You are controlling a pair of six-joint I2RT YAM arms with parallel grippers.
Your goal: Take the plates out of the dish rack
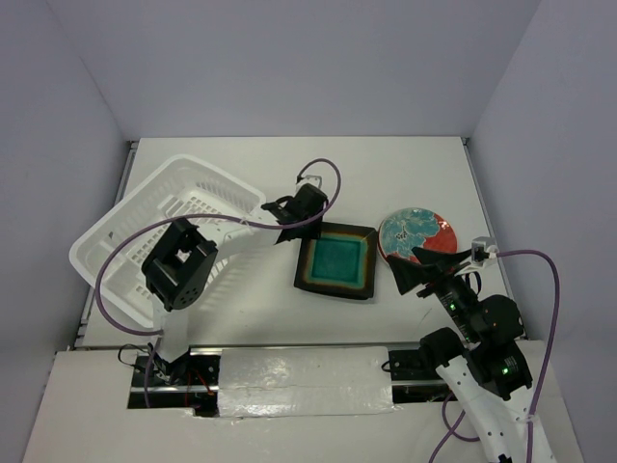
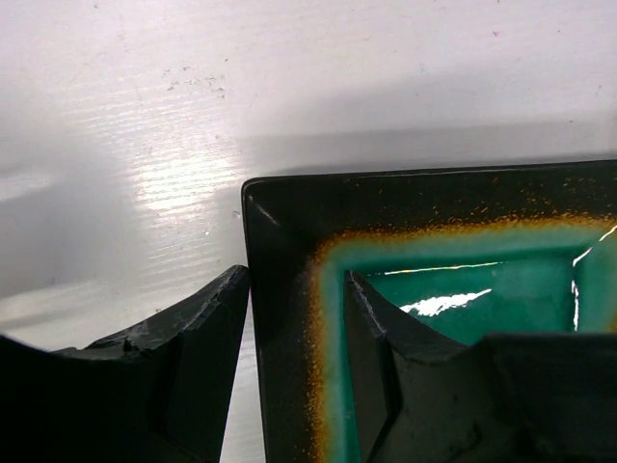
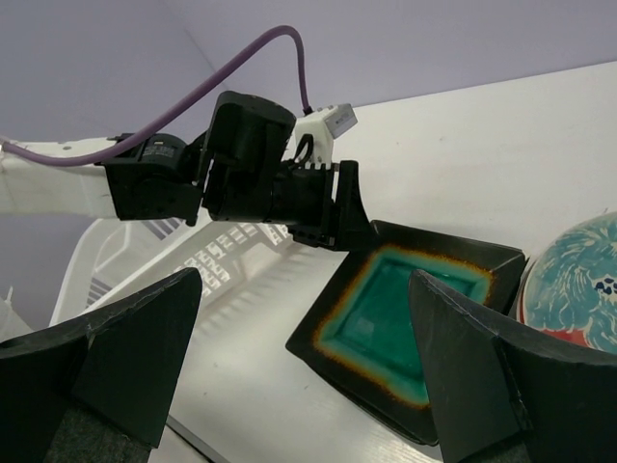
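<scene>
The teal-green square plate (image 1: 335,262) with a dark rim lies on the table right of the white dish rack (image 1: 145,227). My left gripper (image 1: 297,230) is at the plate's far-left corner. In the left wrist view it (image 2: 297,274) straddles the rim (image 2: 289,386), one finger outside, one inside the well, part open. A round red plate (image 1: 416,234) with a teal pattern lies further right. My right gripper (image 1: 416,268) hangs open and empty just in front of it. No plates show in the rack. The other plates are out of view.
The right wrist view shows the rack (image 3: 145,280) at the left, the square plate (image 3: 405,318) in the middle, the round plate (image 3: 578,280) at the right edge and my right gripper (image 3: 307,278) wide open. Purple cables loop over both arms.
</scene>
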